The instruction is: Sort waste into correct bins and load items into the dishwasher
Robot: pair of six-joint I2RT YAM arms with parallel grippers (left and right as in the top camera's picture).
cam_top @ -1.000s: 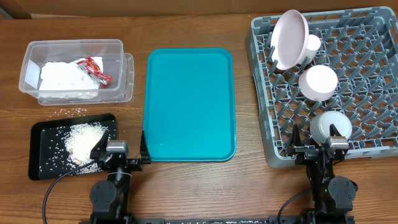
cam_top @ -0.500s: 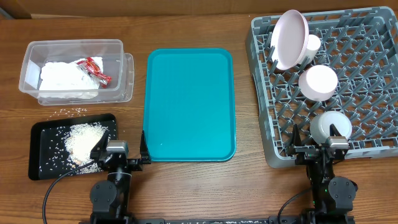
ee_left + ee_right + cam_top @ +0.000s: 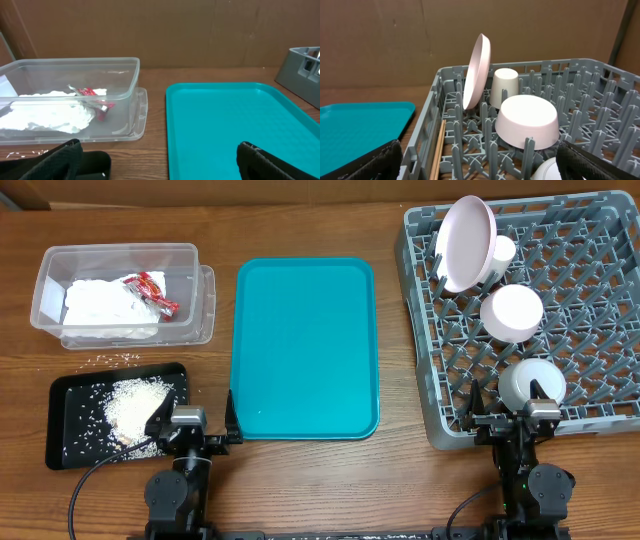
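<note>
Overhead, left gripper and right gripper gape empty, plate in the dish rack; stray rice, apparently outside the black tray and too fine to pinch, could go unsorted.

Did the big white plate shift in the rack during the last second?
No. The white plate leans at the same far-left corner of the dish rack, beside the small white cup, as before.

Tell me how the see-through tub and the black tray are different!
The clear rectangular plastic tub is deep and see-through; the shallow black rectangular tray is dark. The tub holds crumpled white napkins and a red-and-white wrapper; the tray holds loose pale rice. Both sit left of the teal tray.
</note>
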